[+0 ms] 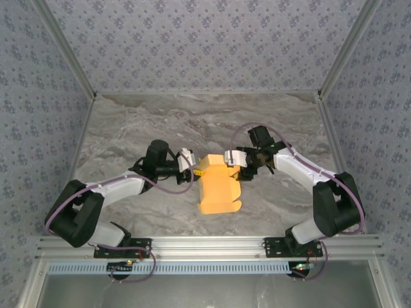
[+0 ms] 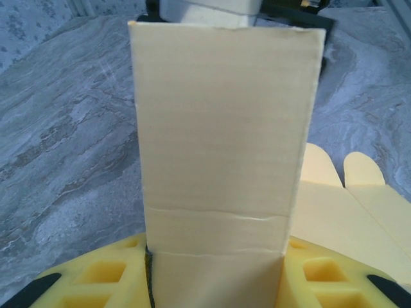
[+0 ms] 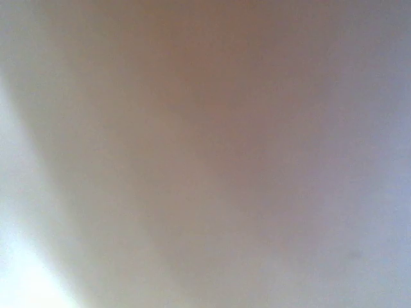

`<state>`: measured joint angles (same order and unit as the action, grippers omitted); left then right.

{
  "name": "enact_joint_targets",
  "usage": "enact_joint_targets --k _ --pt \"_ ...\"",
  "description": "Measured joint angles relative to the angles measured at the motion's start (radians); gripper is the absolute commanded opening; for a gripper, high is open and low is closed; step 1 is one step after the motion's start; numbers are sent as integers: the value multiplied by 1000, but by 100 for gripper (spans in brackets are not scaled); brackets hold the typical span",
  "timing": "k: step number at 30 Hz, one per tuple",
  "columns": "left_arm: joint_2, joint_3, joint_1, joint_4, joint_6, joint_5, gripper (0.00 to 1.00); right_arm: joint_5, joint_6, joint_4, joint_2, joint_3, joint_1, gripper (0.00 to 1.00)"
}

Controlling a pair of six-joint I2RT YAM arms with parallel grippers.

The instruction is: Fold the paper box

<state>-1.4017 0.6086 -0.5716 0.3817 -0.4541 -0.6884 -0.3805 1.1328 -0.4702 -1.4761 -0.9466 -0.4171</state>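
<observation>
no legible text or markings

Grey marbled table [image 1: 128, 122], with 1 yellow-orange paper box [image 1: 217, 192] at its middle.

Paper box [image 1: 217, 186] sits mid-table [image 1: 160, 122] between both arms — left gripper [image 1: 190, 163] at its far-left corner, right gripper [image 1: 232, 158] at its far-right corner. Box flaps lie toward the near edge — arm bases in front of them, off to either side.
</observation>
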Motion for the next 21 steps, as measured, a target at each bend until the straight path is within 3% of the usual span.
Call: enact_joint_targets --k 6,11,16,19,21 --pt "-16 2 22 45 81 67 21 -47 -127 126 115 80 40 99" --pt "-51 6 42 127 238 140 21 15 -433 410 256 195 135 99" --pt "-107 35 42 223 454 231 21 235 -939 580 346 245 173 89" --pt "-110 37 37 280 560 304 21 316 -1323 559 395 245 182 78" --pt "-110 37 27 307 603 357 21 340 -1613 501 428 245 182 79"
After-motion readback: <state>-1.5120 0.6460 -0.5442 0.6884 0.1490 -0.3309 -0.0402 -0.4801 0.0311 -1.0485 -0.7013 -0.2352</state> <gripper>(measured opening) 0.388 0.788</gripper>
